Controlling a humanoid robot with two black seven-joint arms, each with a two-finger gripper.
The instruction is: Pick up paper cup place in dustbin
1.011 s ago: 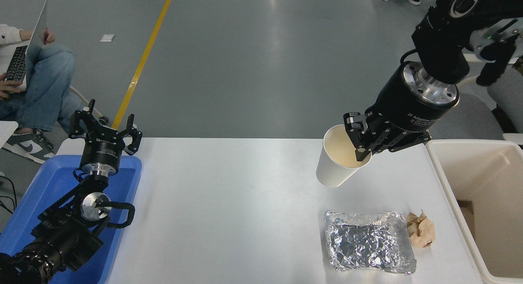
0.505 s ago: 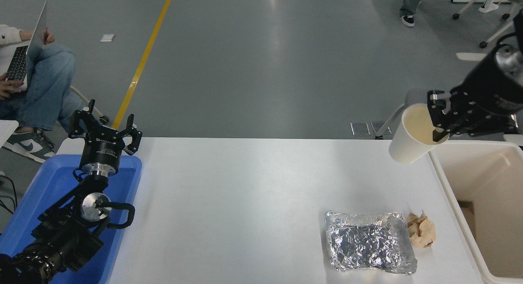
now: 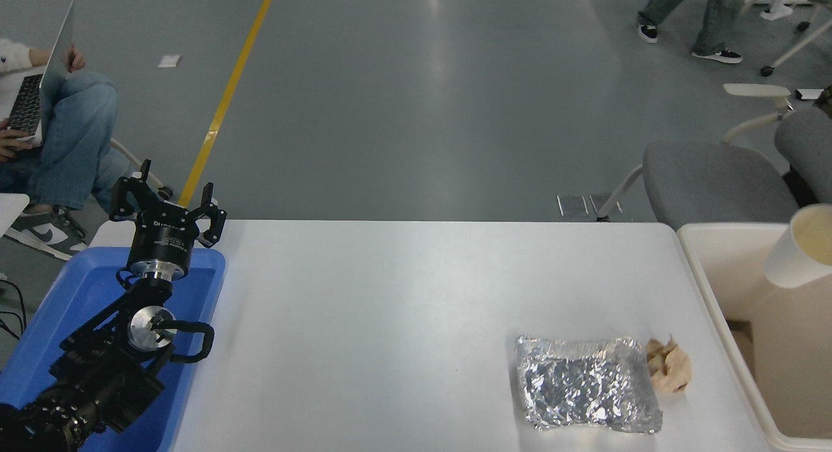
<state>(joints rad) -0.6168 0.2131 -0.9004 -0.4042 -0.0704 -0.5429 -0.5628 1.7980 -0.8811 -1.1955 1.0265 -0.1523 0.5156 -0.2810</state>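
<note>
Paper cup (image 3: 801, 247) shifted right, now over dustbin (image 3: 718, 244); right pincer gone.

White surface (image 3: 403, 289) carries three non-task items. Crumpled foil tray (image 3: 587, 393) lies near the right front corner; brown paper wad (image 3: 668, 365) touches its right edge. Blue tray (image 3: 203, 276) sits at the surface's left end. Beyond the far edge: grey chair (image 3: 715, 179), yellow floor line (image 3: 224, 101), seated person (image 3: 65, 123) with laptop (image 3: 39, 81) (upper left), walking legs (image 3: 689, 16) at top right.
</note>
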